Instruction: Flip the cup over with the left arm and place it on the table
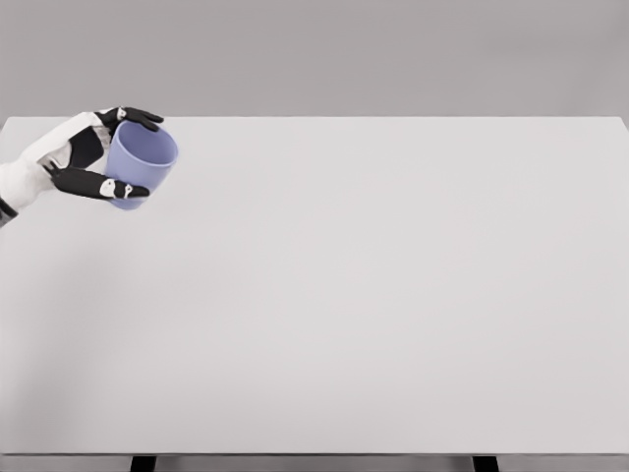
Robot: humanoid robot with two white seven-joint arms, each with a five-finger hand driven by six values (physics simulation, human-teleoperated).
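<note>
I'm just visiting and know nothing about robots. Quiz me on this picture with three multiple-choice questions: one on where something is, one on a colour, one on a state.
1. Where in the head view is the cup?
A. far left, near the table's back edge
B. centre of the table
C. front right corner

2. What colour is the cup?
A. red
B. pale blue-violet
C. green

3. What is the left hand doing?
A. lying flat and empty on the table
B. grasping the cup, which is tilted with its opening facing up and to the right
C. pointing at the ceiling

Answers:
1. A, since the cup shows at the upper left of the picture, by the table's far edge.
2. B, since its wall and inside are a soft lavender-blue.
3. B, since dark fingers wrap the cup above and below, and its open mouth is visible at an angle.
</note>
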